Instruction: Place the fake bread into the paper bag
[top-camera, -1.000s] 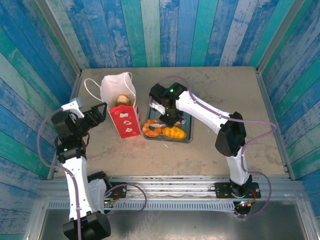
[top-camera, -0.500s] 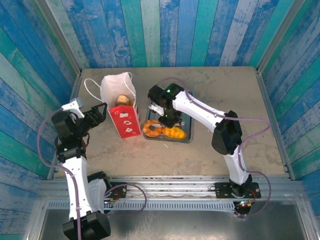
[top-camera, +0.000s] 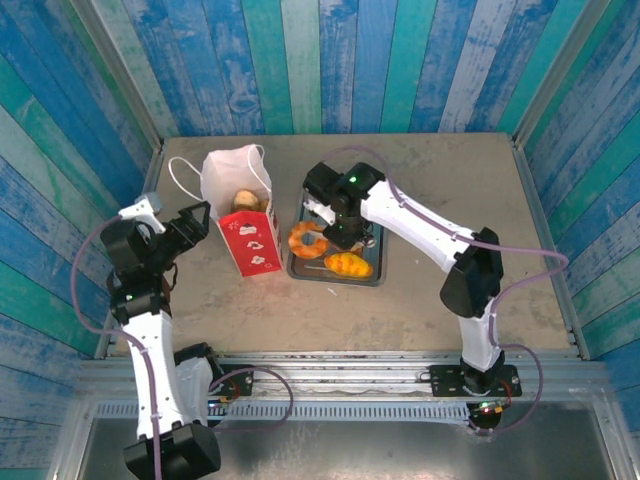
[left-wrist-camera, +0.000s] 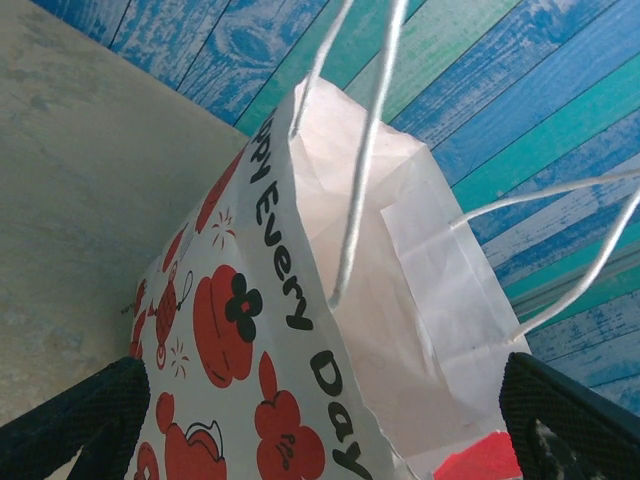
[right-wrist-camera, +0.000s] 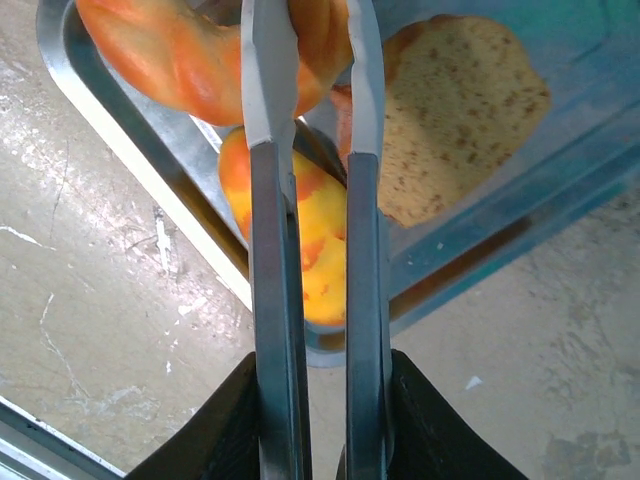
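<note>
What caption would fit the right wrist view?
Held by the right gripper, metal tongs pinch a ring donut over a croissant and speckled bun on the tray.

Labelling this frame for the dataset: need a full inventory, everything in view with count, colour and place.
paper bag: 1, white with red print, upright on the table left of the tray
bread in bag: at least 1, tan, at the bag's open top
tray: 1, grey metal, mid-table
ring donut: 1, golden orange, between the tong tips at the tray's left end
orange-yellow pastry: 1, tray's near side
speckled bun: 1, brown, on the tray
metal tongs: 1, grey, in the right gripper
table: 1, grey-beige
plank walls: blue and teal, three sides
left gripper: open, at the bag's left side
right gripper: shut on the tongs, over the tray
</note>
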